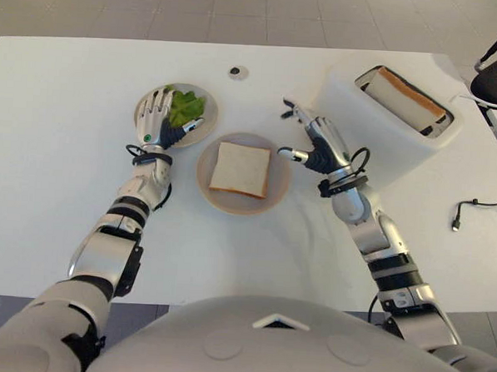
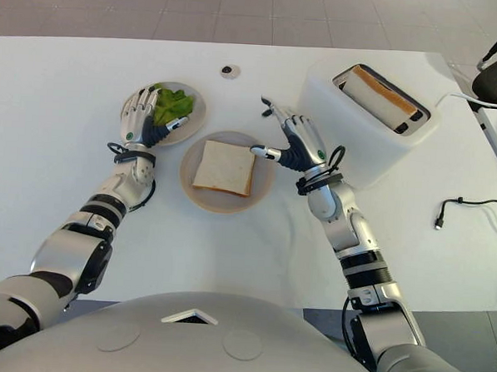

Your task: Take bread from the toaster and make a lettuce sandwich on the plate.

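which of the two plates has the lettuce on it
The left plate, under the left robot hand, holds the lettuce; the middle plate holds only a bread slice.

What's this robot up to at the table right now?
It is partway through making a lettuce sandwich. One bread slice lies on the middle plate, and a second slice sits in the toaster. The left hand is spread over the small plate of lettuce, without a clear grip on it. The right hand is open and empty between the middle plate and the toaster.
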You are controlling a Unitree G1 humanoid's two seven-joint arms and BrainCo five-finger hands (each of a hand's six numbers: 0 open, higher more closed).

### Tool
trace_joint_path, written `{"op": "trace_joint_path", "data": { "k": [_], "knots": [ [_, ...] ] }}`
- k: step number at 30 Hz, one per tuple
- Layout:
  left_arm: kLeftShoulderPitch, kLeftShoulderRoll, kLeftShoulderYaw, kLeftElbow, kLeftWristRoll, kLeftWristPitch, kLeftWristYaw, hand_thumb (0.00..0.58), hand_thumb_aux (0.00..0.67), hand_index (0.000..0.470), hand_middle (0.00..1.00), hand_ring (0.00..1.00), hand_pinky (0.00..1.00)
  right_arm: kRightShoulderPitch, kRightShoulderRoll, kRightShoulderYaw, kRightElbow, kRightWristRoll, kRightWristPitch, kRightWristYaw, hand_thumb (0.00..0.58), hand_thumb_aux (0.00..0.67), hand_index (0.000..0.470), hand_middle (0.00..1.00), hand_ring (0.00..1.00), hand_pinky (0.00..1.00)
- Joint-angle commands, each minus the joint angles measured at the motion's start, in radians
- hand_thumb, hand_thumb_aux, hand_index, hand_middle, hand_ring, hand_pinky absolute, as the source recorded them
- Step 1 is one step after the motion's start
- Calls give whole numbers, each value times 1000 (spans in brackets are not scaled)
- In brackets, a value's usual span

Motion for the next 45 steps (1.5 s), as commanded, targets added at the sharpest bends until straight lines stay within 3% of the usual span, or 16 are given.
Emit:
{"op": "trace_joint_path", "data": {
  "k": [1, 2, 3, 6, 7, 8, 9, 10, 18, 24, 27, 36, 44, 45],
  "knots": [
    [28, 56, -43, 64, -27, 20, -64, 132, 81, 57, 0, 0, 0, 23, 4, -19, -73, -32, 16, -36, 0, 0, 0, 0, 0, 0],
    [31, 62, -56, 66, -30, 21, -92, 265, 176, 123, 0, 0, 0, 25, 6, -19, -85, -30, 14, -38, 0, 0, 0, 0, 0, 0],
    [35, 68, -69, 64, -36, 20, -117, 301, 205, 144, 0, 0, 0, 26, 8, -18, -93, -28, 14, -38, 0, 0, 0, 0, 0, 0],
    [52, 85, -106, 40, -45, 20, -196, 310, 213, 149, 0, 0, 0, 28, 16, -15, -106, -27, 19, -35, 0, 0, 0, 0, 0, 0],
    [59, 92, -115, 25, -48, 22, -216, 360, 257, 181, 0, 0, 0, 29, 18, -15, -109, -27, 19, -34, 0, 0, 0, 0, 0, 0],
    [65, 97, -121, 12, -52, 24, -228, 452, 355, 249, 0, 0, 0, 30, 19, -15, -110, -26, 19, -33, 0, 0, 0, 0, 0, 0],
    [70, 103, -125, -3, -57, 27, -233, 500, 420, 295, 0, 0, 0, 31, 21, -15, -113, -25, 19, -33, 0, 0, 0, 0, 0, 0],
    [77, 112, -125, -24, -63, 29, -231, 580, 670, 470, 0, 0, 0, 33, 24, -14, -115, -25, 18, -33, 0, 0, 0, 0, 0, 0],
    [180, 124, -86, -265, -156, -46, -153, 580, 670, 470, 0, 0, 0, 42, 35, -22, -141, -26, 0, -60, 0, 0, 0, 0, 0, 0],
    [311, 39, -7, -534, -408, -286, -212, 580, 670, 470, 0, 0, 0, 50, 39, -85, -208, -8, -27, -120, 0, 0, 0, 0, 0, 0],
    [361, -10, -34, -614, -478, -341, -298, 580, 670, 470, 0, 0, 0, 50, 36, -115, -230, 2, -31, -124, 0, 0, 0, 0, 0, 0],
    [471, -5, -212, -658, -275, -317, -450, 580, 670, 470, 0, 0, 0, 61, -15, -220, -274, 40, -50, -107, 0, 0, 0, 0, 0, 0],
    [520, 28, -204, -740, -223, -275, -470, 580, 670, 470, 0, 0, 0, 88, -105, -410, -364, 52, -22, -77, 0, 0, 0, 0, 0, 0],
    [523, 28, -205, -747, -216, -267, -471, 532, 478, 335, 0, 0, 0, 94, -115, -434, -375, 49, -11, -70, 0, 0, 0, 0, 0, 0]
  ]
}}
